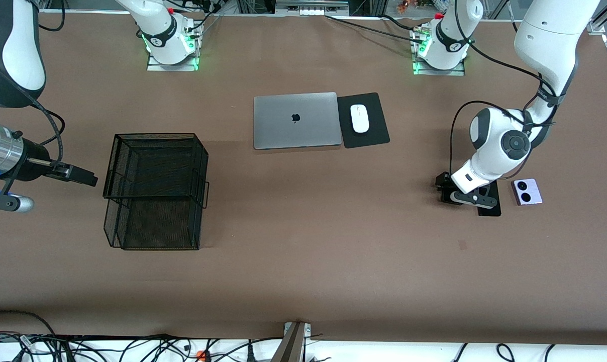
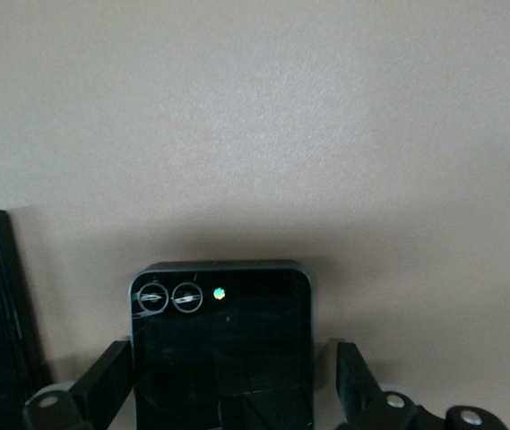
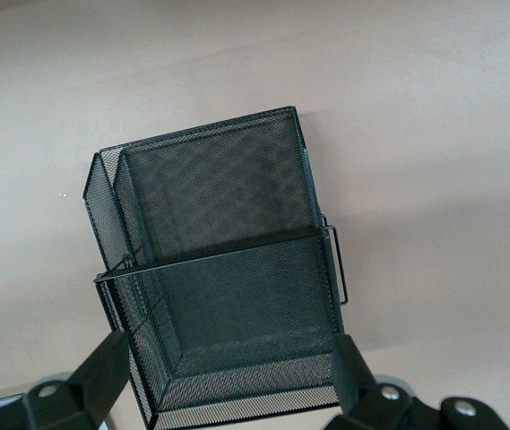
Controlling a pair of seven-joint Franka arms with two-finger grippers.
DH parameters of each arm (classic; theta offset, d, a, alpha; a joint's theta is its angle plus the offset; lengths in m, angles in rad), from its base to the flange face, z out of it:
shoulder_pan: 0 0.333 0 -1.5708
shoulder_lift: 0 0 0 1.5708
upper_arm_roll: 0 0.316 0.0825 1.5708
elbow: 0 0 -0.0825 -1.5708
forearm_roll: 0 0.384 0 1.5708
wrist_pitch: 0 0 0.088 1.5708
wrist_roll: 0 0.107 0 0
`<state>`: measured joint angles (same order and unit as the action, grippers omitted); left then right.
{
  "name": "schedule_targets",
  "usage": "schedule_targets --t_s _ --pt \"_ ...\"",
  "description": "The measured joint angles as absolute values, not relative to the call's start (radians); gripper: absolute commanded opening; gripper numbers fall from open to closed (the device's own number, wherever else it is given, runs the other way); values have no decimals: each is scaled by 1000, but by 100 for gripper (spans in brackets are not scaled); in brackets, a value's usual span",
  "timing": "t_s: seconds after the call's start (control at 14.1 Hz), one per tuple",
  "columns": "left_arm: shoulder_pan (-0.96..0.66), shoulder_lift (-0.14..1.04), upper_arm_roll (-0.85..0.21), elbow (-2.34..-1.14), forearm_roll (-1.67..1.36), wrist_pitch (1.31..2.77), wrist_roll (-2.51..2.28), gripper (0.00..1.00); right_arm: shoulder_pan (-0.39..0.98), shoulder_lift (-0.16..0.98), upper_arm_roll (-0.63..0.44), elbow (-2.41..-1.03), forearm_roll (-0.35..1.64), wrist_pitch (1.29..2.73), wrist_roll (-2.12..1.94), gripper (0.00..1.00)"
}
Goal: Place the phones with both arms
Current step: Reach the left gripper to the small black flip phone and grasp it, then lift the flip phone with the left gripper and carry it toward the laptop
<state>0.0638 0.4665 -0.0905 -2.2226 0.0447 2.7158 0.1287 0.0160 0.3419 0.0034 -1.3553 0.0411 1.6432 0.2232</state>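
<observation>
Brown table, laptop, mouse pad, mesh basket, three phones

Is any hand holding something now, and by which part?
Nothing is held. The left hand is open around the black flip phone, its fingers apart from it. The right hand is open beside the mesh basket.
</observation>
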Motion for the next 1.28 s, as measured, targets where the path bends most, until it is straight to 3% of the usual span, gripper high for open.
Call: schedule_targets --t_s 0.64,0.71,0.85,0.92,1.07,1.21,1.28 --pt "67 481 -90 -2235 45 2756 129 100 16 342 3 -1355 41 1643 223 100" --pt "67 481 -90 -2235 45 2757 129 94 16 342 3 -1355 41 1643 223 100" --pt "67 481 -90 -2235 45 2759 129 58 16 342 3 -1355 41 1643 223 100" --pt "68 481 -90 -2235 45 2760 128 35 16 342 3 -1355 41 1643 223 100" --pt "68 473 -90 -2237 45 2761 128 9 16 342 3 -1355 41 1643 223 100" --pt "68 470 -90 -2239 45 2761 124 0 16 342 3 -1355 41 1643 223 100" --pt "68 469 -90 -2239 45 2761 117 0 16 342 3 -1355 41 1643 223 100"
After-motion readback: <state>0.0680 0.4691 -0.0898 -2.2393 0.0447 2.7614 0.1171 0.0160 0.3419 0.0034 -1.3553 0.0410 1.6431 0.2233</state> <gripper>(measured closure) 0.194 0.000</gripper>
